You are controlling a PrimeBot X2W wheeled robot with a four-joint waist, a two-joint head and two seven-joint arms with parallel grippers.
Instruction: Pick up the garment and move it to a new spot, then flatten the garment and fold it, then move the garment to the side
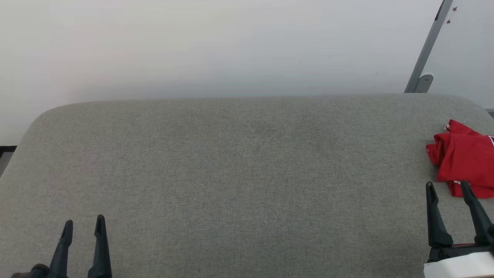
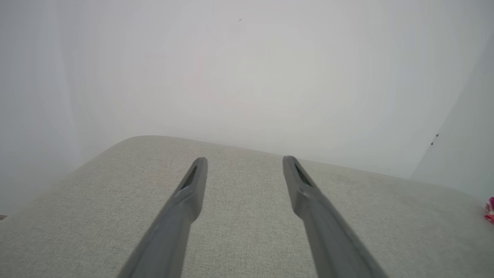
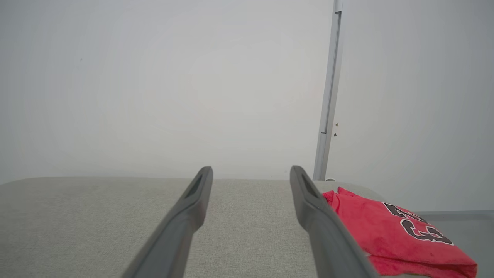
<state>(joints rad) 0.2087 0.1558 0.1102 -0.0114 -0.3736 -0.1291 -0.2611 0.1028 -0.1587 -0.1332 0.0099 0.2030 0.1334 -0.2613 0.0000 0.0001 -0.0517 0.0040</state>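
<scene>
Where the grey desk [image 1: 231,162] reaches its far right edge, the shirt [image 1: 463,158] lies bunched in a red heap, with black, white-edged lettering facing up. Just in front of it hangs the right gripper [image 1: 447,183], its jaws spread wide and empty; whether the outer tip touches the cloth I cannot tell. Well apart, at the near left, the left gripper [image 1: 84,220] also has wide jaws holding nothing.

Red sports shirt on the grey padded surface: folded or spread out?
Folded, loosely: the red soft-fabric shirt lies as a compact layered bundle, not spread flat.
</scene>
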